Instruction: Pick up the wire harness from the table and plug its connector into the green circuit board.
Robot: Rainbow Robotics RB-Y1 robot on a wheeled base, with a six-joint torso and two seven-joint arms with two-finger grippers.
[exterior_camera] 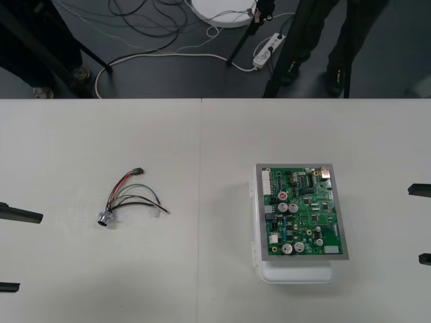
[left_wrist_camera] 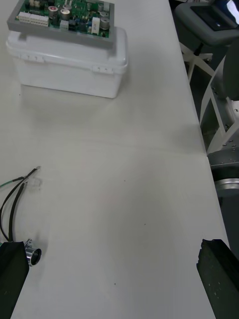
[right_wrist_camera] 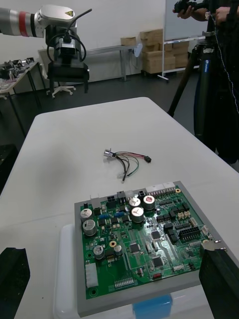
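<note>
Toward the tabletop's [exterior_camera: 202, 282] left edge, the harness [exterior_camera: 131, 197] lies loose, well apart from the board [exterior_camera: 304, 212]. Left gripper [exterior_camera: 30, 252] and right gripper [exterior_camera: 414, 224] stand spread at opposite edges. Approach the plug [exterior_camera: 138, 171] squarely with the left gripper.

A plain light table [exterior_camera: 202, 282] ends at dark floor [exterior_camera: 175, 81] strewn with cables [exterior_camera: 145, 17] and a power strip [exterior_camera: 268, 48].

From above, the front view looks steeply down on the tabletop [exterior_camera: 202, 282]: circuit board [exterior_camera: 303, 212] at 4 o'clock, wire harness [exterior_camera: 128, 198] at 9. The low wrist views face inward across it, sharing both.
</note>
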